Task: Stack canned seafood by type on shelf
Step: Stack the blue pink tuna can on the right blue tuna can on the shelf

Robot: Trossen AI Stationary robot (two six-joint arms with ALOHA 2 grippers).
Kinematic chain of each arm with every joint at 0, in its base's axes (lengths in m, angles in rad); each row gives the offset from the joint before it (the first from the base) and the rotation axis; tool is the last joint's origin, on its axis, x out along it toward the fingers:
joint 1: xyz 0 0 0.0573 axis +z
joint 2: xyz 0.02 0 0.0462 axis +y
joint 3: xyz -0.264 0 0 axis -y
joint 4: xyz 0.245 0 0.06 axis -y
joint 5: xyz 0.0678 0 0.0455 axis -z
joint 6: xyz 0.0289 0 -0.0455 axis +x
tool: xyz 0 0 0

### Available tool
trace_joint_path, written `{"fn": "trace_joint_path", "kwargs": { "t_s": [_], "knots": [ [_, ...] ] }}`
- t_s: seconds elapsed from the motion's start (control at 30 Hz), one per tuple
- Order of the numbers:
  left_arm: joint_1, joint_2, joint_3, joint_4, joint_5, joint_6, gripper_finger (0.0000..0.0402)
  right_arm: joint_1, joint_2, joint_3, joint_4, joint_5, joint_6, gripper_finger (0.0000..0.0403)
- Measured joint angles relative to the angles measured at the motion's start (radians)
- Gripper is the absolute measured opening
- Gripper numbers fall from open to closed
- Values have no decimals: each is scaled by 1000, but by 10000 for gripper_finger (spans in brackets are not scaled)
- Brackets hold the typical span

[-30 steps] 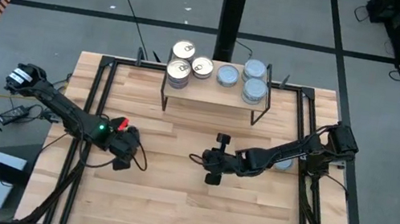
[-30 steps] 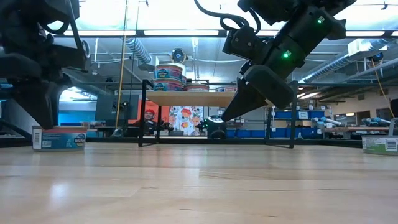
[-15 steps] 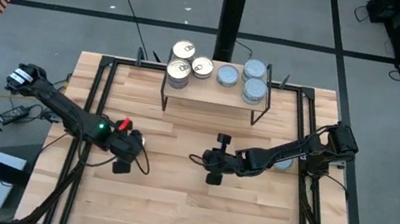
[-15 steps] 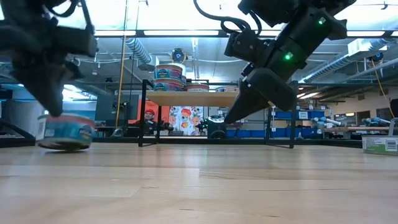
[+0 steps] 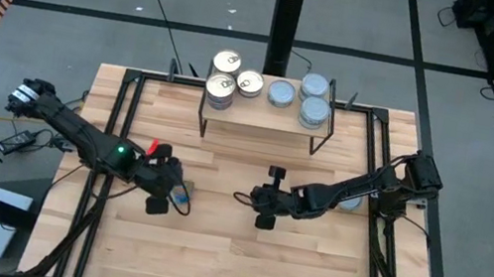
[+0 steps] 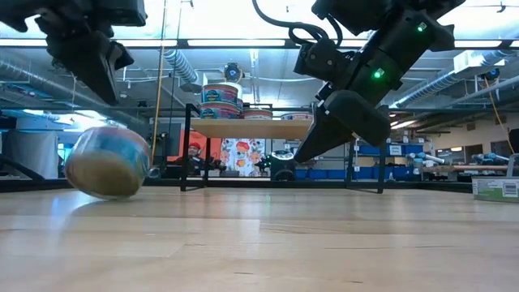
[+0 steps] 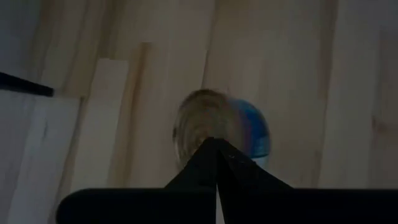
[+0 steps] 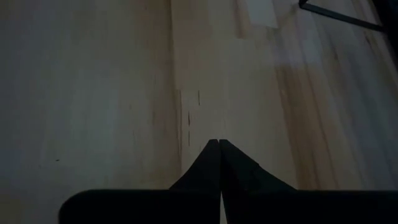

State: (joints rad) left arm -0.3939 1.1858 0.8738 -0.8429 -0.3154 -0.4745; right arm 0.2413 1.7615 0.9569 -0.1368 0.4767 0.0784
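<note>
A tin (image 5: 182,196) stands tipped up on its edge on the tabletop, its pale gold face (image 6: 101,166) turned toward the near side; in the left wrist view the tin (image 7: 239,127) is blurred. My left gripper (image 5: 170,189) (image 6: 101,89) (image 7: 216,142) is shut and hangs just above the tin, with a gap between them in the low view. My right gripper (image 5: 258,191) (image 6: 298,154) (image 8: 219,142) is shut, hovering over bare table near the middle. The shelf (image 5: 266,117) carries gold-topped tins (image 5: 221,89) on its left and blue-grey ones (image 5: 313,112) on its right.
Another tin (image 5: 349,203) (image 6: 495,189) lies flat on the table under my right arm, near the right edge. A black frame (image 5: 113,126) runs along the tabletop's sides. A black post (image 5: 284,24) stands behind the shelf. Open wood lies along the near side.
The tin by my left gripper lay flat, then slid a little toward the table's right and tipped up onto its edge, turning its gold face toward the near side. My left gripper moved slightly right and rose above it. My right arm stayed still.
</note>
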Motion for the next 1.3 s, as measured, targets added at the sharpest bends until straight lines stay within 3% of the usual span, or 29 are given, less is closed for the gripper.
{"fn": "trace_joint_path", "kwargs": {
  "t_s": [0.27, 0.4, 0.67, 0.8, 1.3],
  "knots": [
    [0, 19, 6, 32, 29, -22, 8, 0, 0, 0, 0, 0, 0, 5],
    [-2, 77, 5, 78, 104, -23, 40, 0, 0, 0, 1, -6, 1, 5],
    [60, 194, 4, 75, 101, -34, 113, 0, 0, 0, 8, -30, 5, 5],
    [116, 193, 5, 89, 109, 25, 115, 0, 0, 0, 8, -30, 5, 5],
    [328, 210, 5, 90, 349, 230, 110, 0, 0, 0, 6, -34, 5, 5]
  ]
}}
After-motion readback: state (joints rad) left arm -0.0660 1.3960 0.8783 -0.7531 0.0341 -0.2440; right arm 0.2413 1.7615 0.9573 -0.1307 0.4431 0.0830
